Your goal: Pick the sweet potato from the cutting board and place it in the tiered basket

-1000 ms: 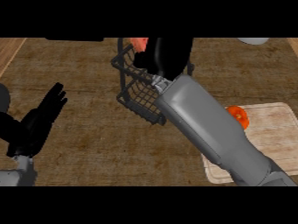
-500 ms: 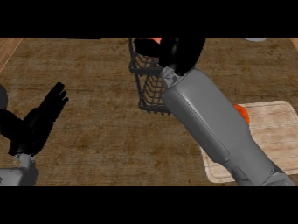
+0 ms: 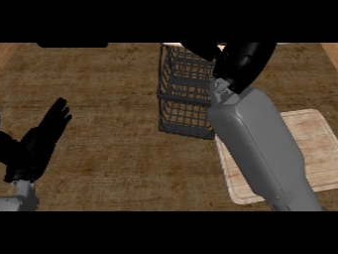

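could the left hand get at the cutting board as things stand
Probably not easily. The left hand rests open at the counter's left side, while the cutting board lies far right, and the right forearm crosses over its left part, next to the tiered basket.

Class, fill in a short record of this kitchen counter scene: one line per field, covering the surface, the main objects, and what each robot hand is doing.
Surface: brown counter
Basket: dark wire tiered basket, top centre
Cutting board: pale wood, right of the basket, partly hidden by the forearm
Right robot hand: at the basket's upper right edge; fingers unclear
Left robot hand: open, resting at the left
Sweet potato: not visible
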`<action>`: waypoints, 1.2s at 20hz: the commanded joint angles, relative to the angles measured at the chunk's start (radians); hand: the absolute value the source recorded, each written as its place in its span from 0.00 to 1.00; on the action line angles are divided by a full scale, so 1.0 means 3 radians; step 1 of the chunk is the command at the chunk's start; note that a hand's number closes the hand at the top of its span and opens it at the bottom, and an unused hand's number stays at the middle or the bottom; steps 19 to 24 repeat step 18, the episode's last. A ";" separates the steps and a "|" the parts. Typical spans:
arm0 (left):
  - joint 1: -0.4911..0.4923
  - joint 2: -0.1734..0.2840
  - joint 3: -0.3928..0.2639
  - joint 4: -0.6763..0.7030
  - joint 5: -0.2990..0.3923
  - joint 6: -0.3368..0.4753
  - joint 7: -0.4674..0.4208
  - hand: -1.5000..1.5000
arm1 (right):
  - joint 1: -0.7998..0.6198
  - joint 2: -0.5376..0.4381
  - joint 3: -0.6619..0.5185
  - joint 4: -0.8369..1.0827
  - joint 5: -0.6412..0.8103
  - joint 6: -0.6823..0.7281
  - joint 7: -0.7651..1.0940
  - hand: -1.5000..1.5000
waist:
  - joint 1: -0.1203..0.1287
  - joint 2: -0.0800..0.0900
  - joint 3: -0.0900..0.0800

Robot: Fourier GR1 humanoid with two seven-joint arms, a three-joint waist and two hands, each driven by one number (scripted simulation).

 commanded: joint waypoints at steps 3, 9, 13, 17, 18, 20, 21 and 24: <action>0.0086 0.0009 0.0063 -0.0049 0.0024 0.0004 0.0040 0.50 | 0.0538 0.0012 -0.0232 -0.0994 0.0501 0.0080 0.0446 0.00 | -0.0084 -0.0026 0.0000; 0.0032 0.0037 0.0141 0.0036 0.0065 -0.0065 -0.0002 0.50 | 0.1354 -0.0246 -0.0301 -0.2436 0.0320 0.0784 0.0340 0.00 | -0.0098 -0.0012 0.0000; -0.0005 0.0001 0.0104 -0.0127 -0.0032 0.0065 0.0108 0.50 | 0.1845 -0.0483 -0.0353 -0.3268 0.0048 0.1165 0.0379 0.00 | -0.0087 -0.0010 0.0002; -0.0048 -0.0082 0.0011 -0.0042 -0.0094 0.0048 0.0075 0.50 | 0.2390 -0.0690 -0.0492 -0.3810 -0.0332 0.1287 0.0325 0.00 | -0.0064 0.0009 0.0001; -0.0005 -0.0034 0.0060 -0.0050 -0.0035 -0.0026 0.0072 0.50 | 0.2369 -0.0806 -0.0638 -0.3841 -0.0416 0.1432 0.0365 0.00 | -0.0046 0.0010 0.0000; -0.0005 -0.0034 0.0060 -0.0050 -0.0035 -0.0026 0.0072 0.50 | 0.2369 -0.0806 -0.0638 -0.3841 -0.0416 0.1432 0.0365 0.00 | -0.0046 0.0010 0.0000; -0.0005 -0.0034 0.0060 -0.0050 -0.0035 -0.0026 0.0072 0.50 | 0.2369 -0.0806 -0.0638 -0.3841 -0.0416 0.1432 0.0365 0.00 | -0.0046 0.0010 0.0000; -0.0005 -0.0034 0.0060 -0.0050 -0.0035 -0.0026 0.0072 0.50 | 0.2369 -0.0806 -0.0638 -0.3841 -0.0416 0.1432 0.0365 0.00 | -0.0046 0.0010 0.0000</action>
